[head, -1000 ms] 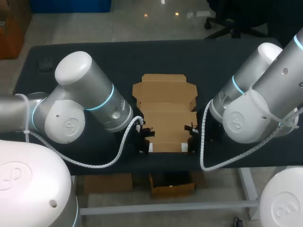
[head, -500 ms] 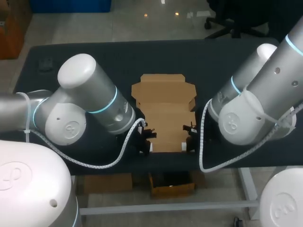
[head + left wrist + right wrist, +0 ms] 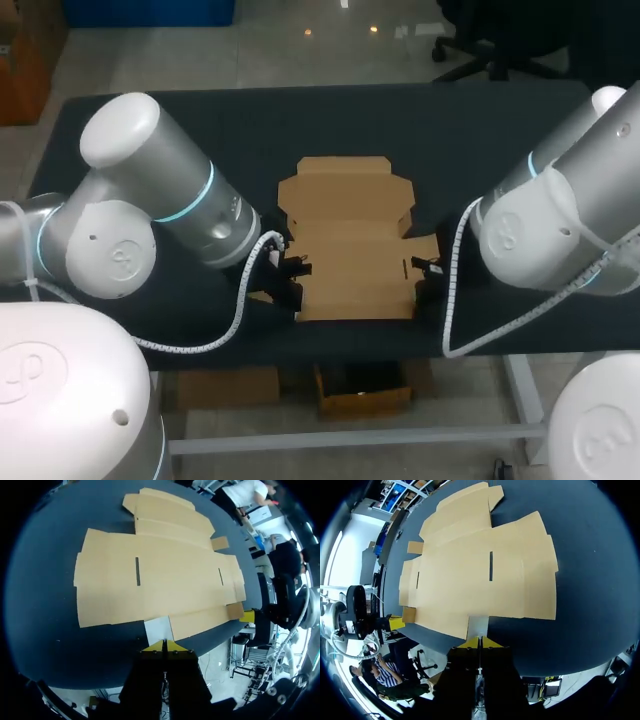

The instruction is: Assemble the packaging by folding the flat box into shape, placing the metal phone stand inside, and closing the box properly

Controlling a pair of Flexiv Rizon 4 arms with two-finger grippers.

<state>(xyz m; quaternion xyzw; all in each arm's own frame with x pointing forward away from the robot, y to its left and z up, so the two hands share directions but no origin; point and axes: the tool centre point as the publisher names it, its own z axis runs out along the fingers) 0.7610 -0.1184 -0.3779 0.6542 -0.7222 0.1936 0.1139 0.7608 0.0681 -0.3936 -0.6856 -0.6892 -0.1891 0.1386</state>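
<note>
The flat brown cardboard box blank (image 3: 350,240) lies fully unfolded on the dark worktop (image 3: 150,130), close to its near edge. Your left pincer (image 3: 163,646) is clenched on nothing, its tips at a small pale flap (image 3: 158,629) on the box's left side. Your right pincer (image 3: 479,641), likewise clenched and empty, mirrors it. Folding looks barely begun. Next, the side walls likely need raising along their creases.

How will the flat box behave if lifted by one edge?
Likely floppy: the flat box is one thin creased sheet, so panels should sag at the folds. Probably light; lying flat on the dark table, it may slide when pushed.
</note>
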